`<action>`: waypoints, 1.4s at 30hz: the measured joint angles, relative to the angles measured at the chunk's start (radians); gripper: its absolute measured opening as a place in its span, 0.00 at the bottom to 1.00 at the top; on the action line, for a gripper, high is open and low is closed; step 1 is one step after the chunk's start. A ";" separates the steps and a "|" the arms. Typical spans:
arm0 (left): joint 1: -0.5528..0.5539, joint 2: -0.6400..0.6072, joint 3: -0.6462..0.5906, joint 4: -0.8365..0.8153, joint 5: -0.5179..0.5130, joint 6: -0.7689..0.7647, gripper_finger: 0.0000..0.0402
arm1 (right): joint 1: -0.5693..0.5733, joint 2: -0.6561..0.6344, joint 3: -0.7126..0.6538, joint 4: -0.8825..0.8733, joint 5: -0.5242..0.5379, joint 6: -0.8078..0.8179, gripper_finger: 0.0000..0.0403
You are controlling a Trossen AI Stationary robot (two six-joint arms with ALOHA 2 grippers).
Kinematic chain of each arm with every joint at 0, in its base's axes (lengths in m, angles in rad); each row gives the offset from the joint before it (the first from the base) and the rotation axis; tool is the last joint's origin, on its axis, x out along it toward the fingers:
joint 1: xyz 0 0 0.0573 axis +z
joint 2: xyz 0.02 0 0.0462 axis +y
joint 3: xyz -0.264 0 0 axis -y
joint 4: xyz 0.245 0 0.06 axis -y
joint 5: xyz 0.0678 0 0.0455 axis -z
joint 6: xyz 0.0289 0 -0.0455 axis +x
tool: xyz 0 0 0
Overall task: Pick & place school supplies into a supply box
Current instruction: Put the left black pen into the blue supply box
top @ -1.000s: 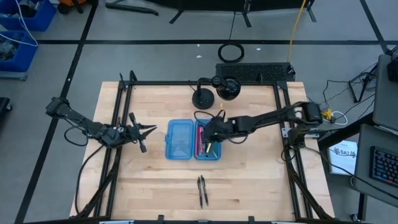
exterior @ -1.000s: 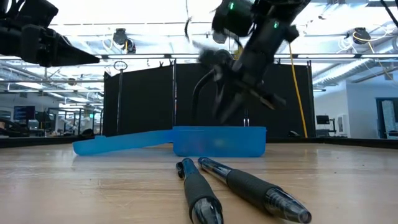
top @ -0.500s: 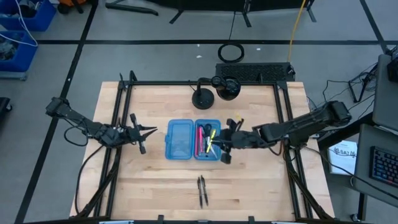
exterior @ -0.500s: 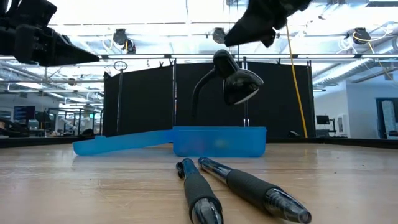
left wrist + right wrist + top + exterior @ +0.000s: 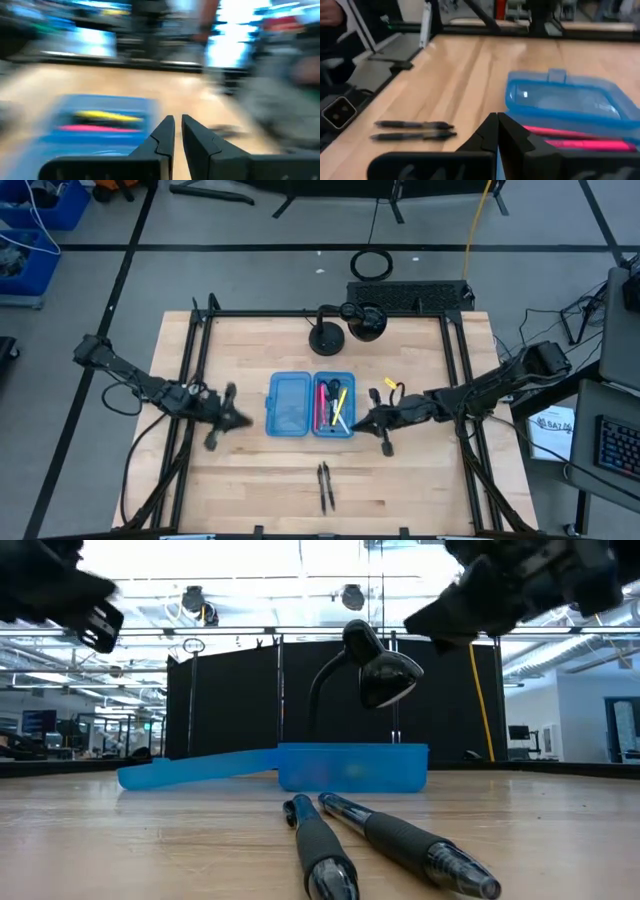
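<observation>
The left gripper (image 5: 222, 420) hung over the left part of the table (image 5: 250, 490), between the left edge and the box (image 5: 311, 405). In the left wrist view its fingers (image 5: 165, 135) stood almost together with only a thin gap, and nothing was between them. This view was smeared, so the gap is perhaps not exact.

The box lay open and flat at the middle of the table. Its left half (image 5: 288, 404) looked bare. Its right half (image 5: 333, 406) held a pink pen (image 5: 323, 402) and a yellow pen (image 5: 340, 396), with some darker thin pieces beside them that I cannot tell apart. In the low view the box (image 5: 350, 767) stood behind the two loose pens.

Two black pens (image 5: 324, 485) lay side by side near the front edge, below the box and well apart from it. In the low view they (image 5: 395, 840) were close to the camera, almost touching at their far ends.

A black desk lamp (image 5: 345, 325) stood near the back edge, behind the box.

The right gripper (image 5: 366, 422) was just beside the right side of the box, above the table. Its fingers (image 5: 487, 135) were closed together and held nothing. The right arm (image 5: 480, 388) reached in from the right edge.
</observation>
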 joint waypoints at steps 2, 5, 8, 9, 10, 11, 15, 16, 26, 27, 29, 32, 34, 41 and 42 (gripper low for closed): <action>-0.011 0.031 0.000 0.062 0.124 -0.073 0.09 | 0.010 0.007 -0.040 0.094 0.018 -0.018 0.00; -0.066 0.121 0.000 0.171 0.087 -0.177 0.09 | 0.019 0.008 -0.084 0.160 0.061 -0.024 0.00; -0.145 0.259 0.023 0.268 -0.004 -0.221 0.06 | 0.031 0.008 -0.120 0.165 0.056 -0.057 0.00; -0.174 0.313 0.051 0.286 -0.054 -0.236 0.04 | 0.036 0.009 -0.131 0.167 0.056 -0.069 0.00; -0.204 0.365 0.084 0.285 -0.106 -0.246 0.02 | 0.040 0.009 -0.141 0.172 0.056 -0.080 0.00; -0.235 0.423 0.127 0.285 -0.157 -0.249 0.01 | 0.045 0.009 -0.151 0.173 0.056 -0.089 0.00; -0.319 0.662 0.353 0.209 -0.353 -0.225 0.02 | 0.070 0.002 -0.192 0.174 0.055 -0.120 0.00; -0.330 0.713 0.420 0.170 -0.393 -0.221 0.02 | 0.077 0.001 -0.206 0.184 0.054 -0.126 0.00; -0.344 1.098 1.020 -0.455 -0.577 -0.665 0.01 | 0.121 -0.050 -0.434 0.590 -0.050 -0.219 0.00; -0.345 1.132 1.063 -0.493 -0.585 -0.703 0.01 | 0.121 -0.077 -0.459 0.614 -0.049 -0.220 0.00; -0.345 1.197 1.139 -0.542 -0.611 -0.740 0.01 | 0.121 -0.148 -0.495 0.618 -0.047 -0.221 0.00; -0.347 1.275 1.227 -0.572 -0.667 -0.768 0.01 | 0.125 -0.280 -0.516 0.557 -0.021 -0.208 0.00; -0.345 1.320 1.250 -0.589 -0.732 -0.844 0.01 | 0.137 -0.375 -0.494 0.399 -0.021 -0.202 0.00; -0.270 1.460 1.277 -0.603 -0.607 -1.097 0.00 | 0.202 -0.617 -0.435 0.044 0.086 -0.236 0.00; -0.264 1.474 1.288 -0.603 -0.589 -1.114 0.00 | 0.206 -0.643 -0.438 0.016 0.087 -0.246 0.00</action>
